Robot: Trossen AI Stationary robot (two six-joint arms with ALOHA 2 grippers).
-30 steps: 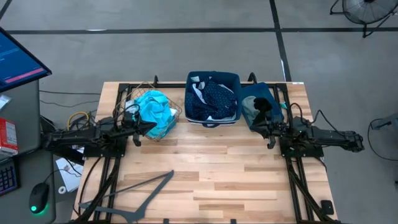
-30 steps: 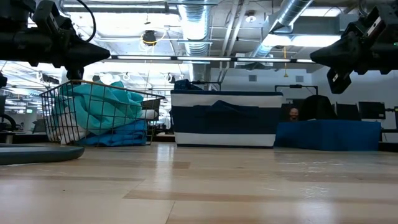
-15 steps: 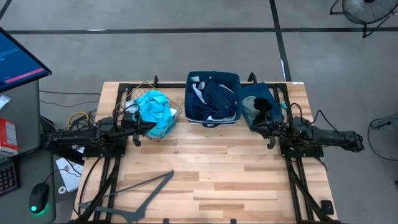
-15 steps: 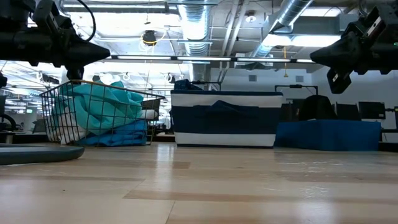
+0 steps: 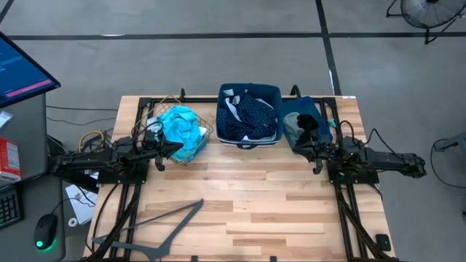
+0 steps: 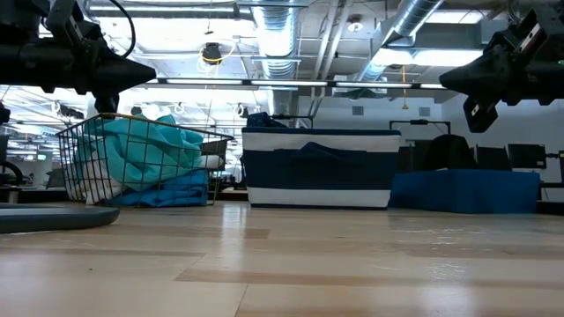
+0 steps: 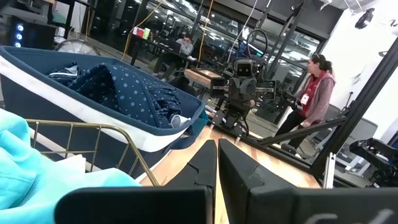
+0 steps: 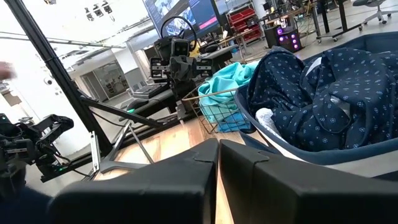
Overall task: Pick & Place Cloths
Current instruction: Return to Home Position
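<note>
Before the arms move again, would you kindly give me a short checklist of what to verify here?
1. Left gripper shut, holding nothing: ok.
2. Right gripper shut, holding nothing: ok.
3. Turquoise cloth inside the wire basket: ok.
4. Navy dotted cloth inside the middle bin: ok.
5. Black cloth inside the small blue bin: ok.
6. No cloth lying on the bare table: ok.
</note>
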